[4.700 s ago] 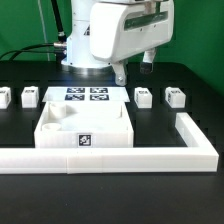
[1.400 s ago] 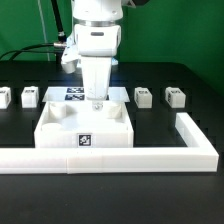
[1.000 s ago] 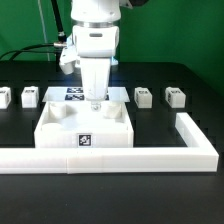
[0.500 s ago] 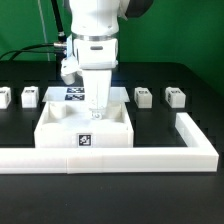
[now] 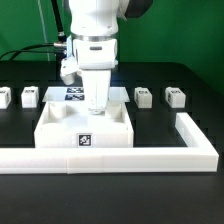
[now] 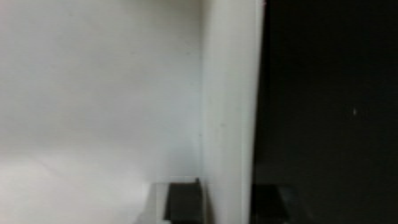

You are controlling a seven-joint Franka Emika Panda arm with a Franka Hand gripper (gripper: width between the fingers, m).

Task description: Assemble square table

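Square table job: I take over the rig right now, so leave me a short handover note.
Pincer: low, at the middle of the square slab's far wall; whether it is open or shut cannot be told.
Leg blocks: four loose on the black table, two at the exterior view's left, two at its right, all apart from the slab.
Done: no leg fitted yet.
Left: all four legs go into the slab's corner sockets.

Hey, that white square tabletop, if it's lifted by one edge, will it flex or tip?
The tabletop looks like thick moulded plastic with raised walls, so probably stiff. It sits flat and wide, so a push should slide it on the smooth black table rather than tip it. Held at one edge, it may tilt.
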